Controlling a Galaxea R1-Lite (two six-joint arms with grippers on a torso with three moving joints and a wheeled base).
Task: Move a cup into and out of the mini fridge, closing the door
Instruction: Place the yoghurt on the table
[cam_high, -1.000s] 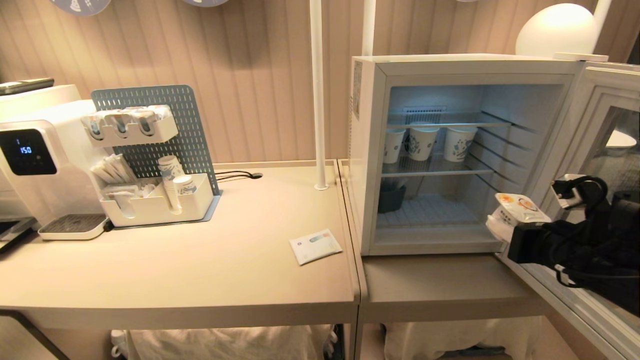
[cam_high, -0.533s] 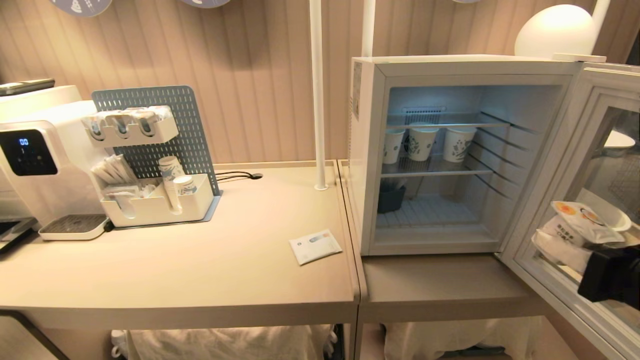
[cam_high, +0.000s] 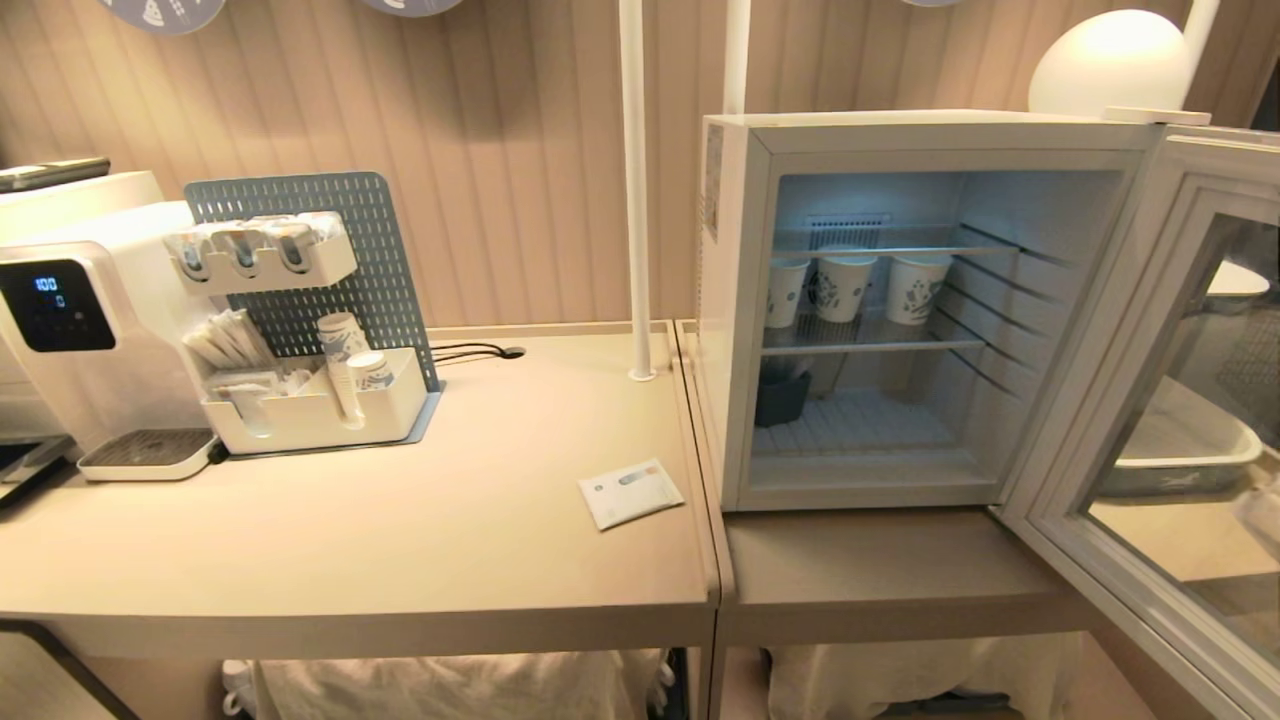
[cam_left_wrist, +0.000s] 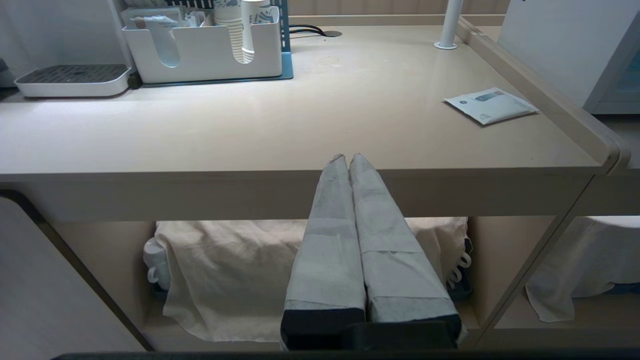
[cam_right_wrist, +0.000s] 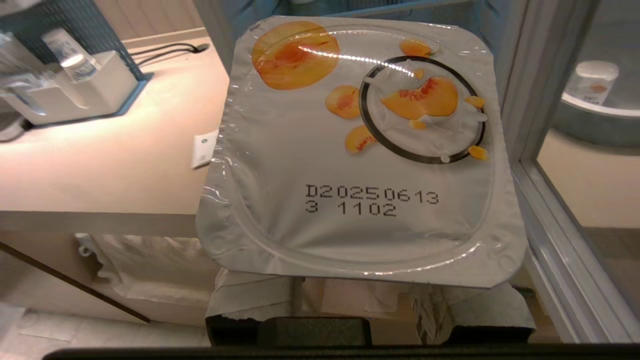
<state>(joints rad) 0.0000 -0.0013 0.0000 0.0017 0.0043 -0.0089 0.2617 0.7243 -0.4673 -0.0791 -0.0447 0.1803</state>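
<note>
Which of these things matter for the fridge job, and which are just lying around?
Job:
- cup, held in the right end effector
- mini fridge
- door, open

Lying about:
- paper cups on the fridge shelf
- packet
- organiser
- water dispenser

Grey, tapering fingers (cam_left_wrist: 345, 225) (cloth-wrapped) — black bases.

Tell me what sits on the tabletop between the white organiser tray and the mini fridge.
A flat white packet, lying near the mini fridge. The head view shows black cables and the foot of a white pole on that stretch too.
</note>
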